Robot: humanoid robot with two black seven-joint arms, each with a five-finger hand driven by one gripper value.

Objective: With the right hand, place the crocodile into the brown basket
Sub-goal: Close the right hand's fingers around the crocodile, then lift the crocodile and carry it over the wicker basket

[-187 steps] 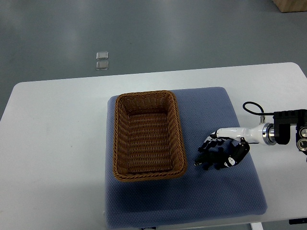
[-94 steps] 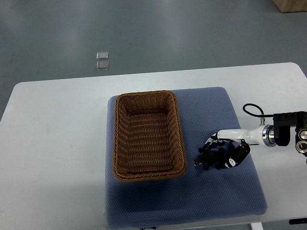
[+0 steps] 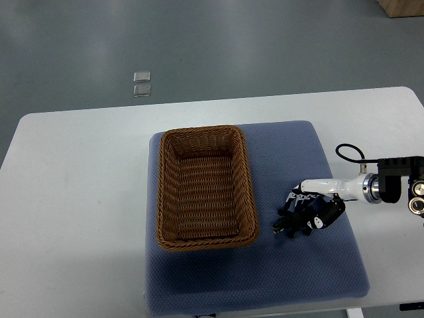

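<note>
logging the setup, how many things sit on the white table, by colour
brown: 1, basket
blue: 1, mat
dark: 1, crocodile, mostly hidden under the right hand
total: 3

The basket [image 3: 250,199] at centre is warm brown with a ribbed woven pattern. The mat [image 3: 291,152] under it is slate blue and finely dotted, on a plain white table [image 3: 79,199]. At lower right, the right hand [image 3: 308,215] is black with white patches

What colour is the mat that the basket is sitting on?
The mat is blue-grey with a fine dotted weave, seen in the top view.
</note>
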